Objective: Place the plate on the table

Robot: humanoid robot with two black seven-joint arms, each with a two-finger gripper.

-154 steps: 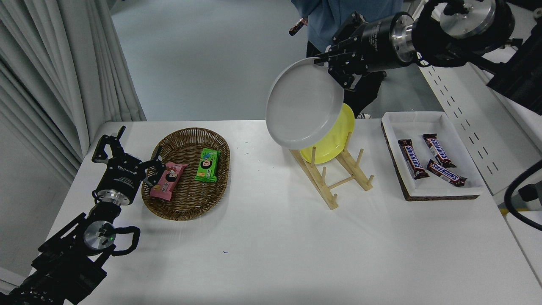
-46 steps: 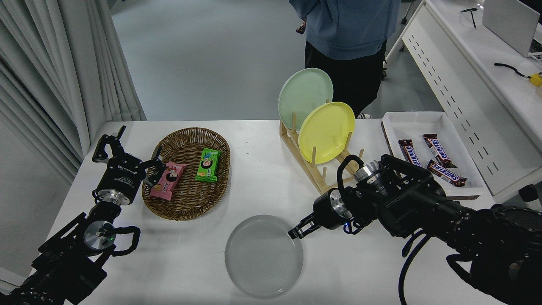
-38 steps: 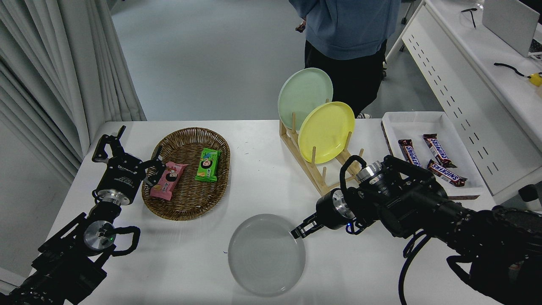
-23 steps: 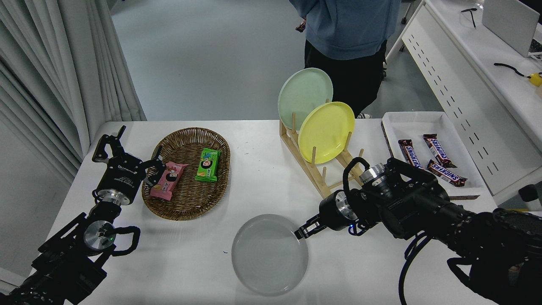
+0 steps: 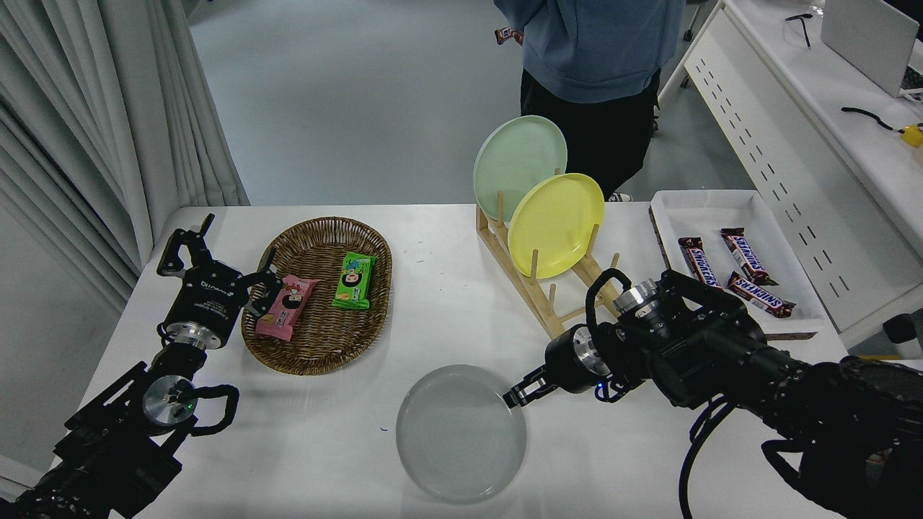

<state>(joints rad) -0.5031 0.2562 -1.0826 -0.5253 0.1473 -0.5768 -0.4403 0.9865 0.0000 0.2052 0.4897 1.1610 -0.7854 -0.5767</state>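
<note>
The light grey-white plate [image 5: 461, 432] lies flat on the white table [image 5: 303, 447], near the front edge at the middle. My right gripper [image 5: 519, 394] reaches in from the right and is shut on the plate's upper right rim, low over the tabletop. My left gripper [image 5: 222, 261] is parked at the lower left beside the basket, open and empty.
A wicker basket [image 5: 317, 353] holds a pink and a green snack pack. A wooden rack [image 5: 537, 299] holds a yellow plate [image 5: 555, 223] and a mint-green plate [image 5: 515, 162]. A white tray [image 5: 721, 209] holds candy bars. A person [image 5: 591, 65] stands at the far side.
The plate has come off the rack down onto the table. Over the last second the right gripper and the plate have slid a little to the right. The left arm has not moved.
</note>
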